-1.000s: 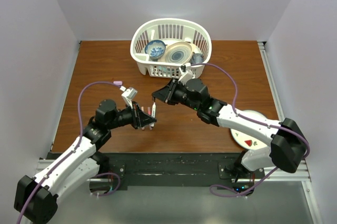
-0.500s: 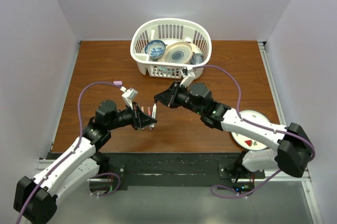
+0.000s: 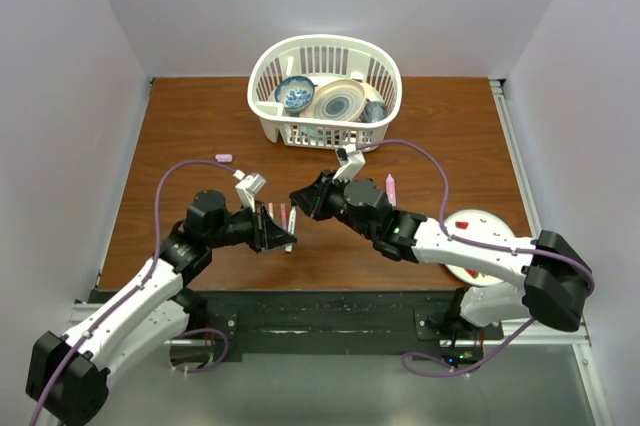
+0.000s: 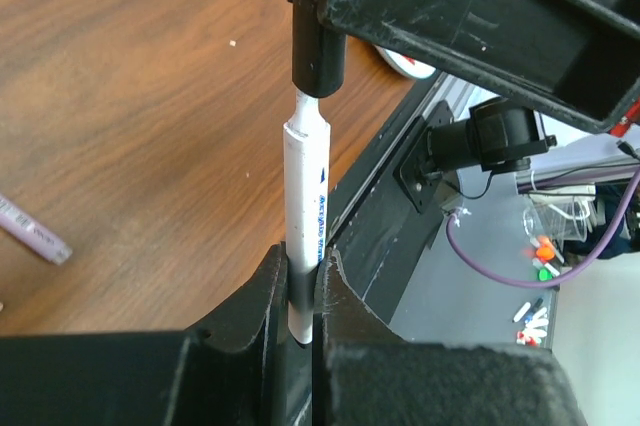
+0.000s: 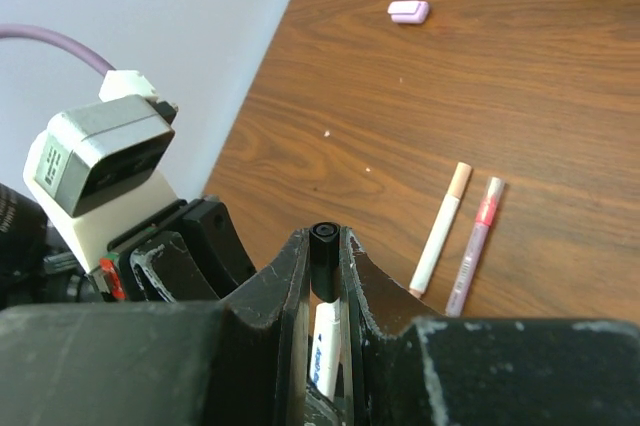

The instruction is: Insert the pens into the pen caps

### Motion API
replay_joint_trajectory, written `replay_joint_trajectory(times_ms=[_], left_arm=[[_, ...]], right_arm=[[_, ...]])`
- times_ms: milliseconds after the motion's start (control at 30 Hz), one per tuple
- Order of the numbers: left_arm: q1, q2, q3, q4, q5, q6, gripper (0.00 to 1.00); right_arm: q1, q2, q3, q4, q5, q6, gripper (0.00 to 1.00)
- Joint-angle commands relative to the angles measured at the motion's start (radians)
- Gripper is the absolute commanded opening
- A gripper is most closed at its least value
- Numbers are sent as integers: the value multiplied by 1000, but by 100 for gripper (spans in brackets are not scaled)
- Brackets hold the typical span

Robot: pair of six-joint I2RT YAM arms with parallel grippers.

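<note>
The left gripper is clamped on the lower barrel of a white pen and holds it roughly upright, above the brown table near its front edge. Directly over it the right gripper is pinched on a black cap. The pen's narrow neck enters the cap's mouth, while a short stretch of neck shows between cap and barrel (so the cap is not fully seated). From the top camera the two grippers meet tip to tip at the middle front of the table, the left gripper on the left and the right gripper just beyond it. On the wood beside them lie a pale pen with a peach end and a pink pen, close together and nearly parallel, both uncapped as far as the right wrist view shows. A lilac cap sits alone well toward the far left of the table, and a lilac-pink highlighter lies beyond the right arm. A white basket of dishes stands at the back, and a plate sits at the right, partly under the right arm.
</note>
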Motion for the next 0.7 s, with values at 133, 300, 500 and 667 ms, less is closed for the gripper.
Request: replay_joint_trajectory(times_ms=[133,300,500,667], left_arm=[[7,-30,96,95,-77,39,0],[7,-58,97,118,-68,55,0],[7,-75,97,113,-69,61,0],[6,-84,96,104,-71,64,0]], right_arm=[[85,-9,-20,-71,-37,-32,0],[86,-31,-25,-68,-7,-32,0],[87,-61,4,-100,27,-78,0],[85,-80,21,-129,55,-120,0]])
